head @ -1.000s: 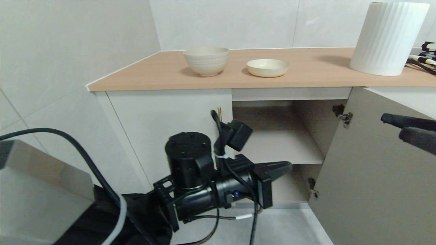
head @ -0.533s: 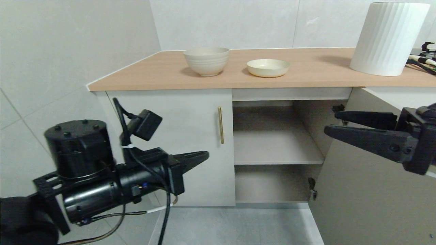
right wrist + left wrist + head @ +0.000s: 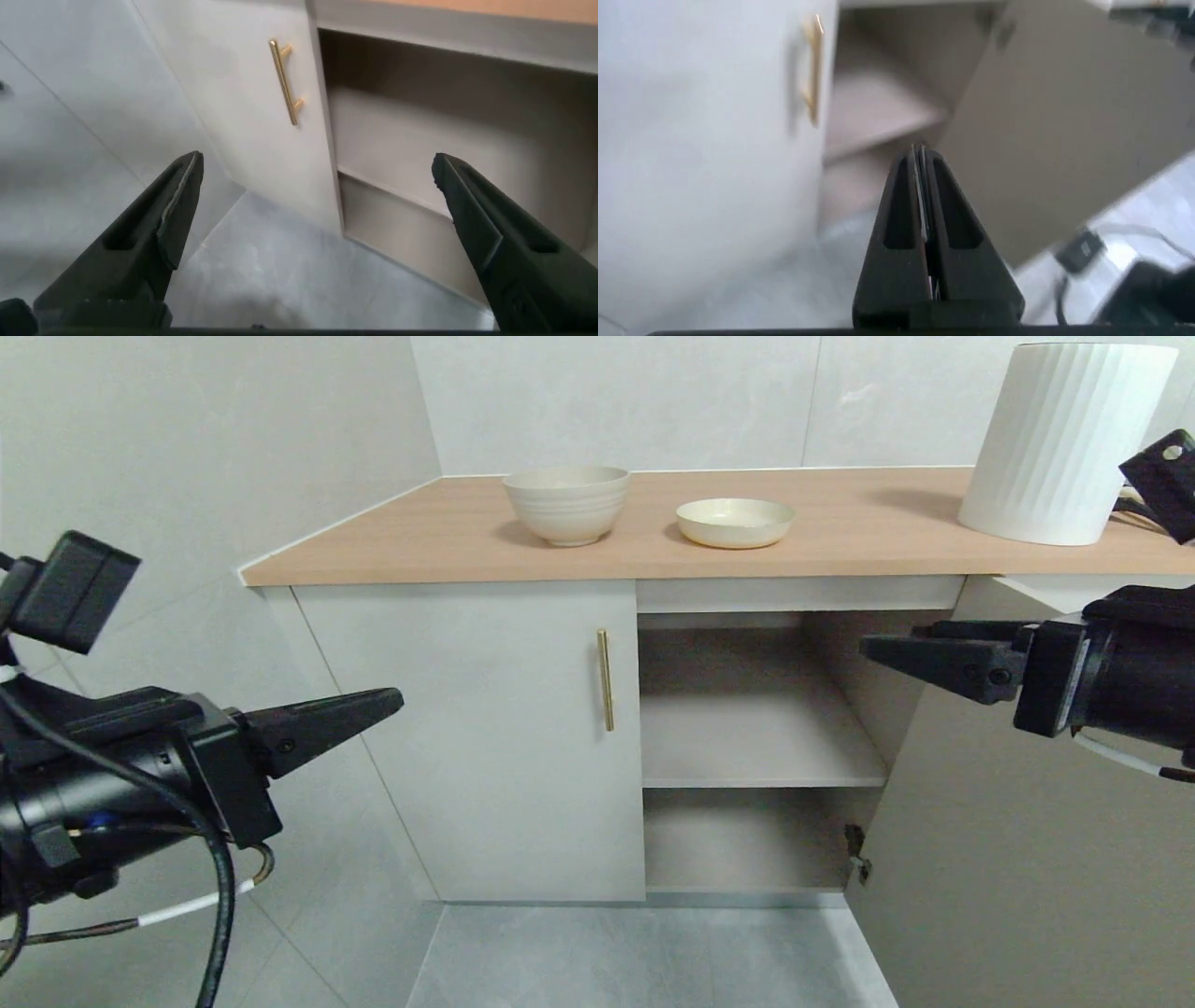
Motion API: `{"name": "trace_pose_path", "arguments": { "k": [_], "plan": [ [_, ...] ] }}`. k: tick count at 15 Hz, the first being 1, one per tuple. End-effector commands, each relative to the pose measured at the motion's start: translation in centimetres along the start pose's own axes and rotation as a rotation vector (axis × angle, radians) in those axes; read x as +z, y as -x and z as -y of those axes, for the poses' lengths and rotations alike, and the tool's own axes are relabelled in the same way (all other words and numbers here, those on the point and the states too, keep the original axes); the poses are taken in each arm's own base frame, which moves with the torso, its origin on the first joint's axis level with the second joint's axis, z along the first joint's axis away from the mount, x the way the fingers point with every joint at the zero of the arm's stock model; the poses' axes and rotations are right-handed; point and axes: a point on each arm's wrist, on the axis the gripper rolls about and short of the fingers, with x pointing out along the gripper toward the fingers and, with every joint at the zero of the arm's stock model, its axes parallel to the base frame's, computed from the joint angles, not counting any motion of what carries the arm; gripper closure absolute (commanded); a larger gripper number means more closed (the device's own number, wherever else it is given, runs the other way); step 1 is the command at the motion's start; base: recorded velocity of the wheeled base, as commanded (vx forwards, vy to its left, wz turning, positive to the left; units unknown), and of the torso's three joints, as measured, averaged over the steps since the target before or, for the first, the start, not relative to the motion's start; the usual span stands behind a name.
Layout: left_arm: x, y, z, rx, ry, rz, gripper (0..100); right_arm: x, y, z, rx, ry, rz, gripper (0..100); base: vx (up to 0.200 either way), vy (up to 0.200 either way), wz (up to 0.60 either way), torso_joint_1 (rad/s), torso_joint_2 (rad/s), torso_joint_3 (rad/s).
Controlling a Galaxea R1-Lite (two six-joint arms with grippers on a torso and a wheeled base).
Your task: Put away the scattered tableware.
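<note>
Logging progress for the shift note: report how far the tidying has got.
Done: the cabinet door stands open, exposing the shelf. In hand: nothing; the left gripper is shut, the right gripper open, both empty. Left: the bowl and the small dish still sit on the countertop.

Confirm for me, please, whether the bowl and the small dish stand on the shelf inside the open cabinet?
Not quite: the bowl and the small dish stand on the countertop above the open cabinet, not on its shelf, as the head view shows.
</note>
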Motion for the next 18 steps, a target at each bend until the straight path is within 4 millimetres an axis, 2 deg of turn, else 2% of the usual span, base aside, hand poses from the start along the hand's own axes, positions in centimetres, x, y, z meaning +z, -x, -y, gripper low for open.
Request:
{"name": "trace_pose_path", "arguments": {
  "k": [1,2,7,15,18],
  "plan": [
    [0.9,1.1,0.3,0.004,-0.015,0.046,100,0.5,0.7,-0.2,0.005,0.002,0.025,0,0.000,0.000,0.00,0.000,0.00,0.000],
    [1.1,1.1,0.3,0.009,-0.012,0.045,0,0.4,0.5,-0.2,0.004,0.001,0.021,0,0.000,0.000,0.00,0.000,0.00,0.000],
    [2.6,0.7,-0.6,0.059,-0.014,0.088,0,0.5,0.7,-0.2,0.005,0.002,0.027,0,0.000,0.000,0.00,0.000,0.00,0.000],
    [3.1,0.8,-0.6,0.102,-0.021,0.124,0,0.6,0.9,-0.2,0.007,0.004,0.031,0,0.000,0.000,0.00,0.000,0.00,0.000],
    [3.3,0.8,-0.5,0.103,-0.015,0.119,0,0.7,1.2,-0.3,0.011,0.004,0.040,0,0.200,0.000,0.00,0.002,0.00,0.004]
  ]
}}
